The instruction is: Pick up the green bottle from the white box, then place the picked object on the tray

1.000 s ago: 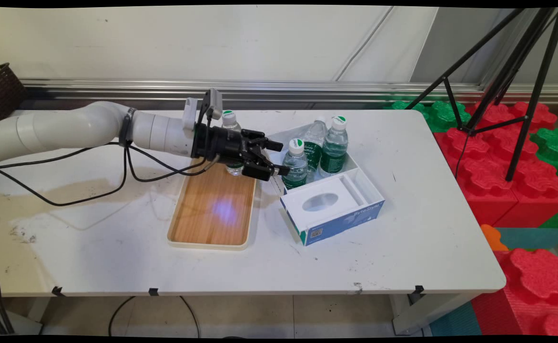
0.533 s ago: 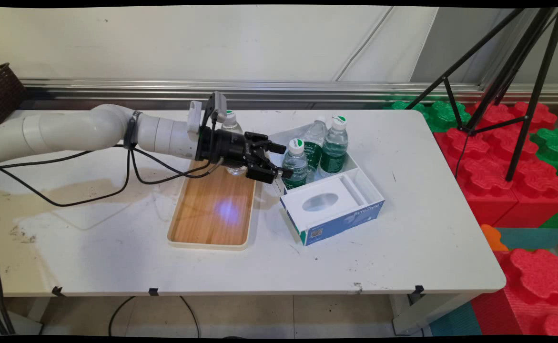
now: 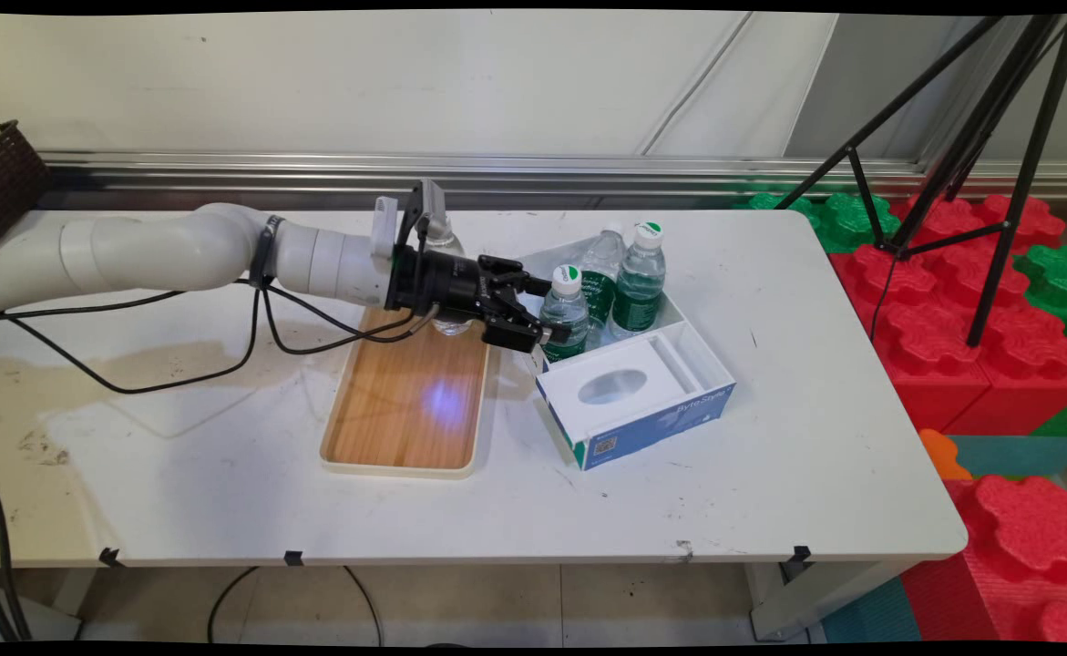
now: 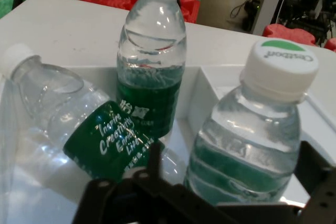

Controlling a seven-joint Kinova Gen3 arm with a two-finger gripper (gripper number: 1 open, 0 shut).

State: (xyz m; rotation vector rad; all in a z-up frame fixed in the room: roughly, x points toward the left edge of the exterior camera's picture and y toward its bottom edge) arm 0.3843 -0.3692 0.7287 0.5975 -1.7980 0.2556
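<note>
My black gripper (image 3: 548, 312) is open at the left end of a white box (image 3: 642, 401). Its fingers stand on either side of the nearest water bottle (image 3: 568, 314), which has a green label and a white cap. In the hand view this bottle (image 4: 257, 140) fills the right side, with one finger (image 4: 317, 179) just beyond it. Two more bottles are in the box: one leaning (image 3: 600, 273) (image 4: 68, 124) and one upright (image 3: 640, 278) (image 4: 152, 61). Another bottle (image 3: 445, 239) stands on the wooden tray (image 3: 405, 410), mostly hidden behind my wrist.
The box's front part holds a white insert with an oval hole (image 3: 612, 386). Black cables (image 3: 251, 337) hang from the arm over the table's left half. A black tripod (image 3: 961, 155) and red and green foam blocks (image 3: 952, 292) stand off the table's right edge.
The gripper has moved to the right, away from the tray's bottle, and its open fingers now straddle the nearest bottle in the box. The bottles have not moved.
</note>
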